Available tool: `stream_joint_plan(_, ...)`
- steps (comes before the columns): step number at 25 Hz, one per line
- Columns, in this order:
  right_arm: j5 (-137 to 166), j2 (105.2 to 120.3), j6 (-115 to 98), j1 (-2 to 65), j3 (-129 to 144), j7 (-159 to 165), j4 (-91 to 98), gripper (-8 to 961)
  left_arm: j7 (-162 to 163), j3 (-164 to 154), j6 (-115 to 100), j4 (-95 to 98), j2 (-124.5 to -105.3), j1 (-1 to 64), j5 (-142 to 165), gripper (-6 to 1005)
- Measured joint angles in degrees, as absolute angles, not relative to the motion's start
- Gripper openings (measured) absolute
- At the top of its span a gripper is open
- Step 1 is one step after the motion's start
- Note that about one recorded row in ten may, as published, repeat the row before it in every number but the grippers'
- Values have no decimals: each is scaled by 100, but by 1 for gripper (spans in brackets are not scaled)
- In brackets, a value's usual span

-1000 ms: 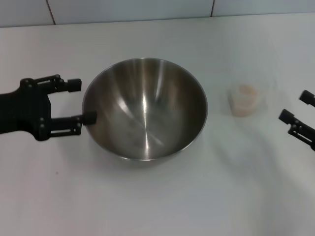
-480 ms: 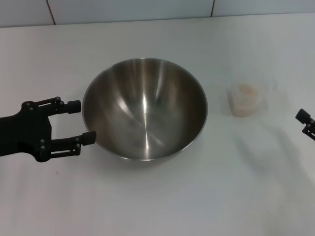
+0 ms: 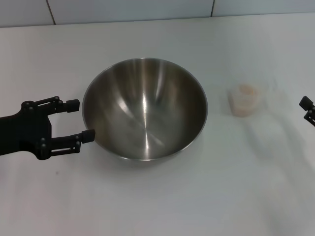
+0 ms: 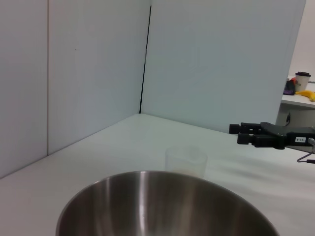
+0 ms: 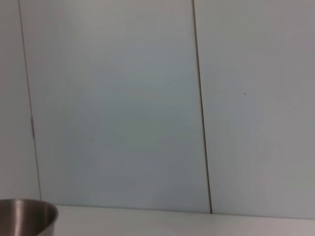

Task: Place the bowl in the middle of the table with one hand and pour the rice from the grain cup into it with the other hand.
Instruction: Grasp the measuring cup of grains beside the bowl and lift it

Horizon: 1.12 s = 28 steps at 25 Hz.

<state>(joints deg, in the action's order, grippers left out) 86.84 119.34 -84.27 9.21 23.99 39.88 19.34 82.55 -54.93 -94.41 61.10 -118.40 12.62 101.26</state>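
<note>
Lab: white partition panels [image 4: 221, 64]; bare table [image 3: 162, 196]

The bowl [image 3: 144, 108] stands upright on the bench [image 3: 162, 196] near its middle. The grain cup [image 3: 244, 100] stands well to its right, apart from it. The left tool [image 3: 81, 120] lies just left of the bowl's rim; the right tool [image 3: 307, 109] lies right of the cup.

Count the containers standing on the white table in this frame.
2. The large shiny stainless-steel bowl stands mid-table, with the open left gripper just beside its rim. The small translucent plastic grain cup stands apart toward the robot's right. None appears hidden.
</note>
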Motion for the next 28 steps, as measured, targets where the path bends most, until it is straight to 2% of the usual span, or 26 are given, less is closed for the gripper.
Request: stream_joint_plan(28,8689,11931,-7528,1454,2424,3838,1592,739,8253,-5461,-9518,6186,-11830,1226,10088,800)
